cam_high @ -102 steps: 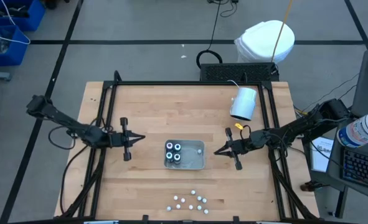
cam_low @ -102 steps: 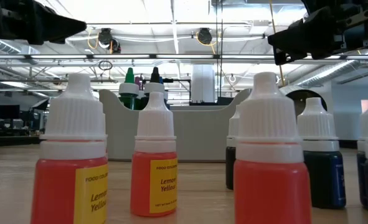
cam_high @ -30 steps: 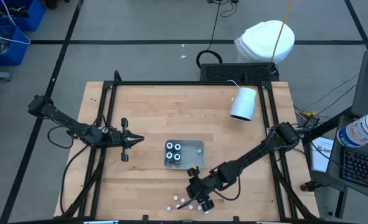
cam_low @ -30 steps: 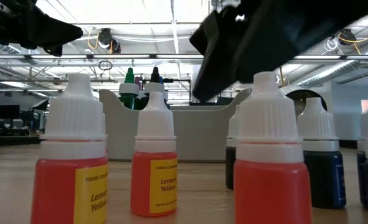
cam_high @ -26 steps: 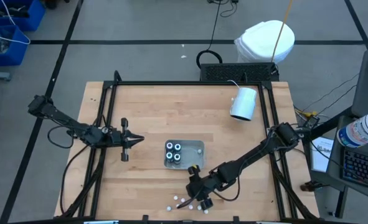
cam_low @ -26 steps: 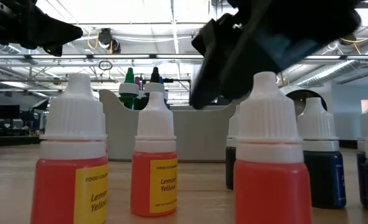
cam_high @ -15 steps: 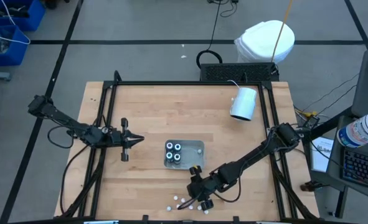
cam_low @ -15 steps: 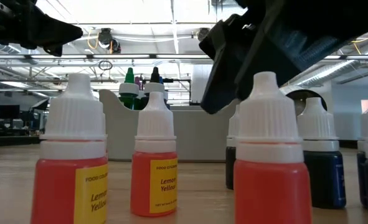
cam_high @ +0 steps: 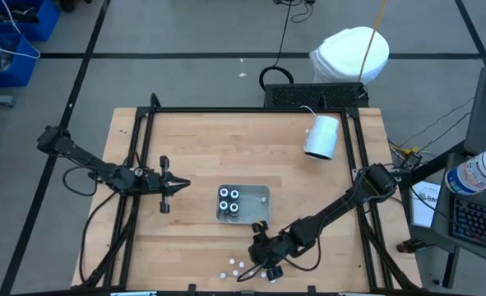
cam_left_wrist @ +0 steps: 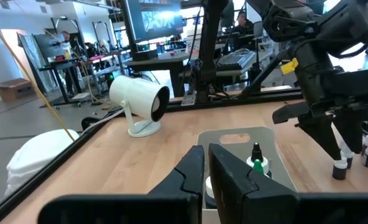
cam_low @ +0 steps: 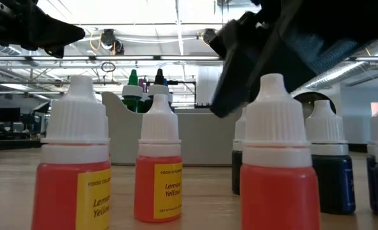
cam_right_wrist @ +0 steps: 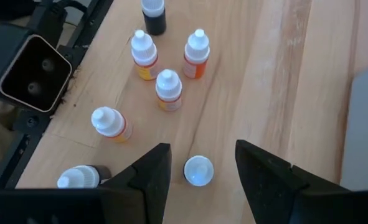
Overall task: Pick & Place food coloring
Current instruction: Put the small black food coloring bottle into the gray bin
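Observation:
Several small food coloring bottles (cam_high: 244, 267) with white caps stand loose on the wood near the table's near edge; in the low view they show orange-red liquid (cam_low: 80, 172) and dark liquid (cam_low: 329, 163). My right gripper (cam_high: 252, 263) hangs open above them, slanting down. In its wrist view its fingers stand either side of one white-capped bottle (cam_right_wrist: 198, 170) without touching it. Four more dark bottles (cam_high: 229, 201) stand in a grey tray (cam_high: 263, 200) at mid-table. My left gripper (cam_high: 177, 185) waits shut and level, left of the tray.
A white cylindrical device (cam_high: 323, 136) lies at the far right of the table. Black frame rails (cam_high: 136, 164) run along the table's sides. A small black camera box (cam_right_wrist: 31, 71) sits at the near edge beside the loose bottles. Bare wood lies between tray and bottles.
My right gripper has tipped a little over the loose bottles and opened. The bottles and my left arm have kept still.

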